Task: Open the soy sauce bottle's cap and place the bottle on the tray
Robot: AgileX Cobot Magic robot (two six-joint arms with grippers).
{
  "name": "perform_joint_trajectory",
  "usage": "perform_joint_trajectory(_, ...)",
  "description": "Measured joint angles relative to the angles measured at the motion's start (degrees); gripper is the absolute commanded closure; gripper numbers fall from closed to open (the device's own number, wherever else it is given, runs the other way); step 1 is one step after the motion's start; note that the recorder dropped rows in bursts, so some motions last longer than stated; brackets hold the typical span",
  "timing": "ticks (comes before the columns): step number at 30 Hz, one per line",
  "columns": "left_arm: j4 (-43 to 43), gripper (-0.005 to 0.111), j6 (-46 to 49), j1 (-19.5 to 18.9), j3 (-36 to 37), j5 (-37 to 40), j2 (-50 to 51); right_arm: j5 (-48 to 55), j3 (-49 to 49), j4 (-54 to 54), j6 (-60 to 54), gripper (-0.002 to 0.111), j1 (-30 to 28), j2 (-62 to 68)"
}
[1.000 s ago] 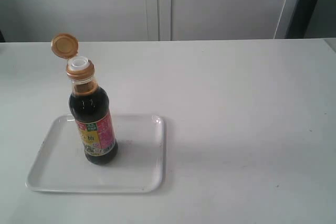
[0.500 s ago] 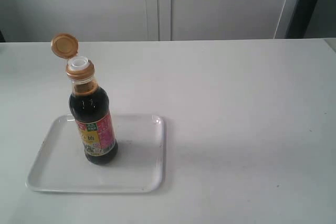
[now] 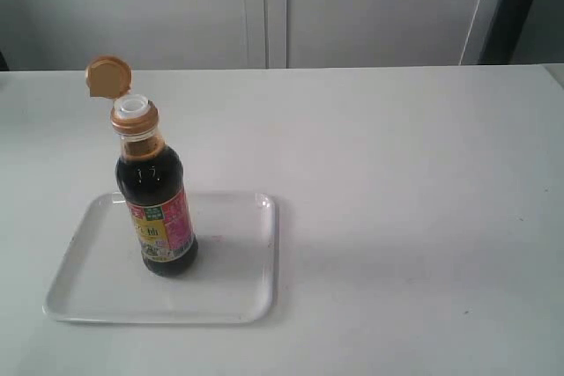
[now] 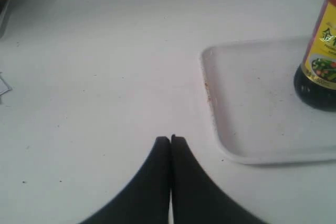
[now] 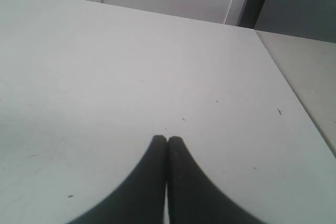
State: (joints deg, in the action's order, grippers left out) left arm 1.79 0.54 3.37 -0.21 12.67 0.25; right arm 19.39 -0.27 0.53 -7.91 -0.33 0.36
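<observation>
On the white table (image 3: 405,217) the tray (image 3: 231,270) lies at the left with the soy sauce bottle (image 3: 155,204) upright on it, its cap (image 3: 108,77) flipped back off the white spout (image 3: 134,106), while the left gripper (image 4: 170,140) and right gripper (image 5: 167,140) are both clenched empty, apart from the bottle.

Looks like a plain lab or test room, wide matte white bench (image 3: 405,217), flat pale grey cabinet panels (image 3: 370,6) right behind it
</observation>
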Motion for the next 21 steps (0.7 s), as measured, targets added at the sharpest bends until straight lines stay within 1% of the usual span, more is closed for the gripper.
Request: perform_joint_trajectory(21, 0.0, 0.107, 0.0, 0.0, 0.0, 0.0, 0.0, 0.0, 0.0, -0.53, 0.16, 0.108, 0.0, 0.0)
